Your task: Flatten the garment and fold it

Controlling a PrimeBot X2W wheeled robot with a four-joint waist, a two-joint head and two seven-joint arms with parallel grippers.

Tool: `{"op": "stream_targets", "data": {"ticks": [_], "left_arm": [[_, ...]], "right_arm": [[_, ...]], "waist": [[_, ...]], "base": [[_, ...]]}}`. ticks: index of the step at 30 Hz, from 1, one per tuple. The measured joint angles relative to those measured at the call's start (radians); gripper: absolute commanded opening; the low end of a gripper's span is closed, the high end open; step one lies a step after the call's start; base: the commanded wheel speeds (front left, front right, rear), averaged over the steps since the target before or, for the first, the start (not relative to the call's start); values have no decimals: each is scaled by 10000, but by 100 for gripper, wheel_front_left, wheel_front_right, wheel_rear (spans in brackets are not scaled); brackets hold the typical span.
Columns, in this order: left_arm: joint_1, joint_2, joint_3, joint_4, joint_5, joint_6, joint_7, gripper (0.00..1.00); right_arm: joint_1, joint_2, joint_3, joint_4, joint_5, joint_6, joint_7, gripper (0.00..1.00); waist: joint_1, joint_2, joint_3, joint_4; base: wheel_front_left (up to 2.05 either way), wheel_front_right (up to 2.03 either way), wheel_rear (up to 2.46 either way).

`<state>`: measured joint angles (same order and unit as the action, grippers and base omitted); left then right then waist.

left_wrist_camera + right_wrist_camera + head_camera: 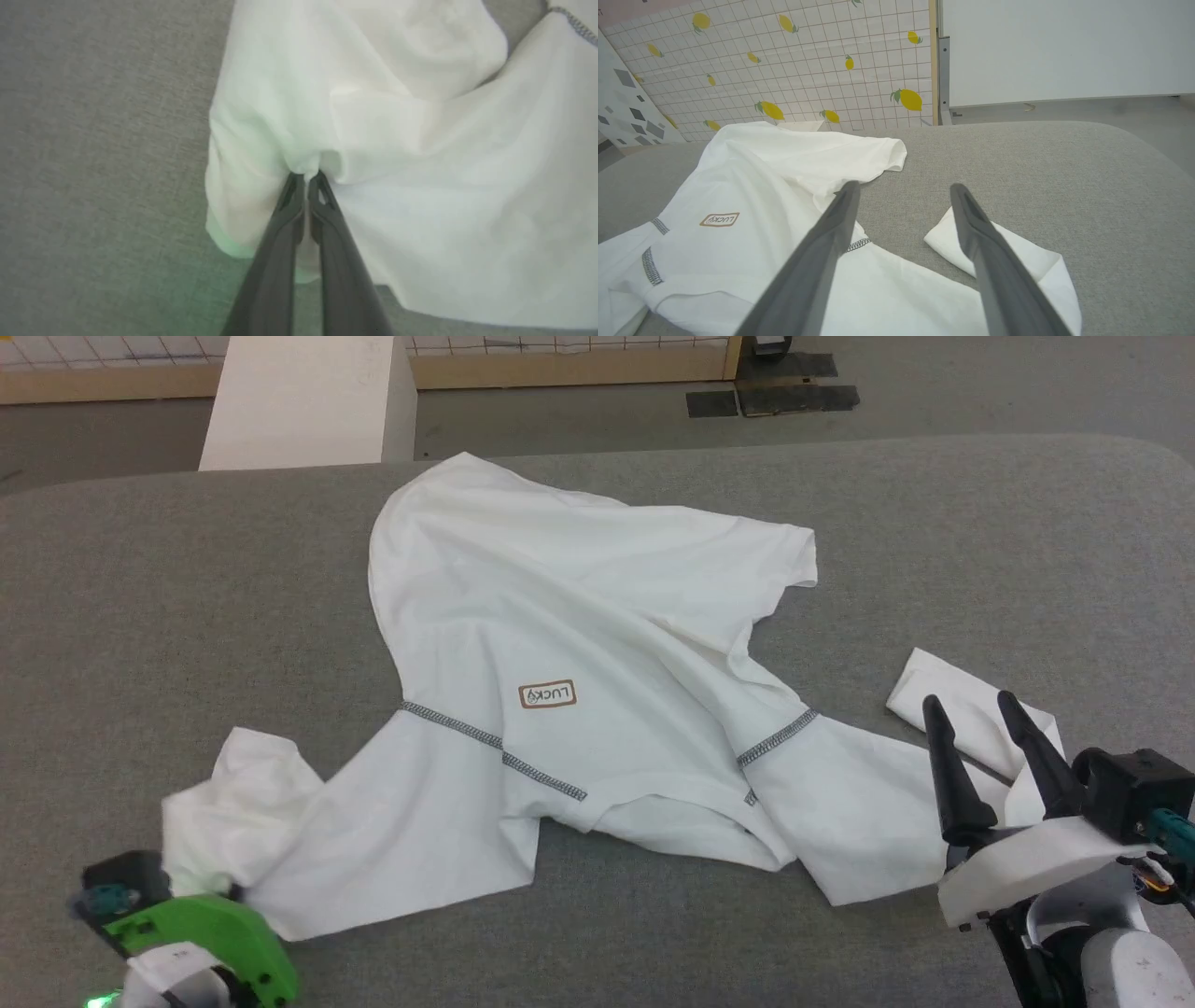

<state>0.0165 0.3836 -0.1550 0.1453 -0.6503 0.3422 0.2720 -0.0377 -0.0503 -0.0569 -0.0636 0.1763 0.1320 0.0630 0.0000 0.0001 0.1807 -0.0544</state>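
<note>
The white long-sleeved garment (579, 616) is sprawled across the grey fabric-covered table (934, 523), rumpled, and the brown-bordered "LUCKY" patch (547, 694) sits near its middle, reading upside down from the head view. Take everything from that patch.

Towards the robot and off to its left of the patch, one sleeve (233, 803) is bunched into a heap, and that is where the left gripper (306, 179) has gone in. In the left wrist view its two dark fingers (327, 233) are pressed together with a pinch of white sleeve cloth caught between the tips, and the fabric puckers up around the nip. In the head view its green housing (201, 929) sits right at the edge of the heap.

To the robot's right of the patch, past the grey zigzag seam (777, 737), the other sleeve runs out and doubles back, with its cuff end (920, 686) lying flat on the table. The right gripper (971, 709) is over that cuff with its fingers (948, 775) spread wide apart and nothing between them. The right wrist view shows one finger crossing the shirt body and the other crossing the folded cuff (1017, 261), with bare grey table in the gap. Whether the tips touch the cloth, I cannot tell.

A second zigzag seam (495, 751) runs just below the patch on the robot's left side.

Far beyond the patch, past the table's far edge, stands a white rectangular box (308, 401). Its plain top faces the camera, and what it holds cannot be told.
</note>
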Motion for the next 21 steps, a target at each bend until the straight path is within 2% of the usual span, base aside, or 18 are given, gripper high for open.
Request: {"op": "stream_targets", "data": {"ticks": [4, 7, 11, 13, 14, 15, 16, 21], "left_arm": [[-545, 721, 558, 610, 476, 6, -1074, 0], [-1098, 1308, 777, 959, 779, -21, -1484, 0], [-1790, 1685, 849, 1503, 1137, -84, -1908, 0], [-2044, 1687, 838, 1710, 1112, -217, -1942, 0], [-2151, 1643, 838, 1814, 1035, -284, -1942, 12], [-2230, 1565, 846, 1898, 957, -351, -1944, 89], [-2273, 1471, 863, 1944, 869, -397, -1962, 100], [-2235, 623, 1080, 1906, 242, -600, -2577, 100]], "right_arm": [[-8, 0, -19, -31, 0, 0, 71, 100], [-32, 0, -13, -59, -8, 0, 79, 100], [-71, 0, 33, -115, -10, 0, 92, 100], [-145, 0, 50, -134, -10, 0, 121, 100], [-183, 0, 50, -138, -10, 0, 132, 100], [-214, 0, 52, -138, -12, 0, 134, 100], [-230, 2, 52, -138, -13, 0, 153, 100], [-234, 2, 36, -104, -25, 0, 161, 100]], "waist": [[0, -1, 42, 40], [0, 0, 144, 79], [0, -1, 360, 107], [0, -1, 471, 105], [0, -1, 526, 102], [0, -1, 574, 97], [0, 0, 605, 94], [0, -1, 548, 104]], "base": [[0, 0, 0], [0, 0, 0], [0, 0, 0], [0, 0, 0], [0, 0, 0], [0, 0, 0], [0, 0, 0], [0, 0, 0]]}}
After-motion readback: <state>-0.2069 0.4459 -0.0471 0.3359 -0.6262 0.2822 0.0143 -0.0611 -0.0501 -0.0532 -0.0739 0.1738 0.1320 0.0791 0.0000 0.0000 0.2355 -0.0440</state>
